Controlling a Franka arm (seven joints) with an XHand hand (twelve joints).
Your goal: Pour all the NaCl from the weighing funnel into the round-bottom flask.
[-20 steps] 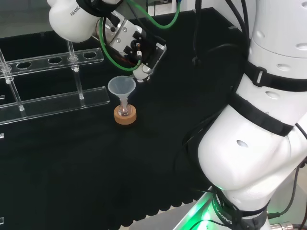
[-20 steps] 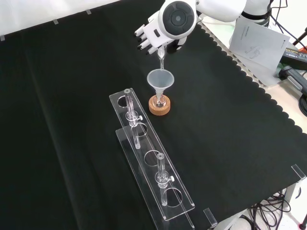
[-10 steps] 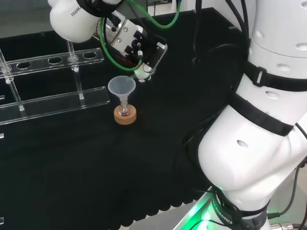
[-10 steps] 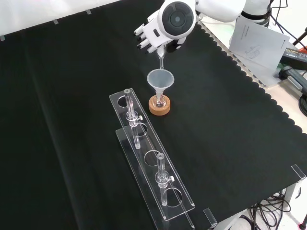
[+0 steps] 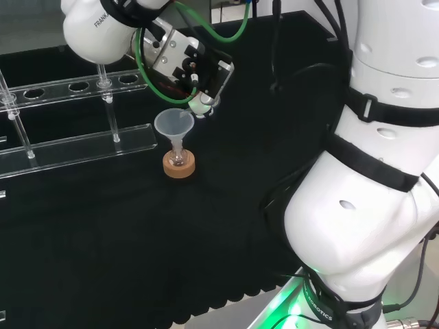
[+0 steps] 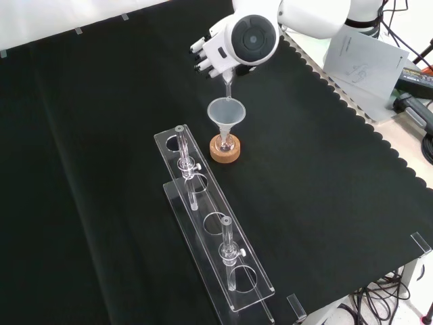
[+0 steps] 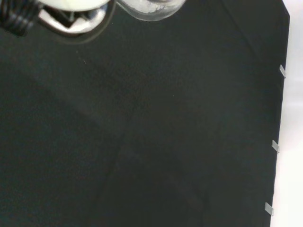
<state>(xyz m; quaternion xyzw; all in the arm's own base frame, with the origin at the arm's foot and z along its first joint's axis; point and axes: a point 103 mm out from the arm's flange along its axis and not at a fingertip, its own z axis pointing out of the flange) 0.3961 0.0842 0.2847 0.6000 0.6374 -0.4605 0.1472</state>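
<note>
Black cloth (scalloped edge) covers bench.

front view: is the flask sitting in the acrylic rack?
No. The round-bottom flask stands on a cork ring on the cloth, beside the rack, with a funnel in its neck.

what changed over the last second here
The hand shifted slightly, carrying the weighing funnel with it, its stem still aimed down into the plastic funnel. The round-bottom flask, cork ring and clear rack stayed put.
</note>
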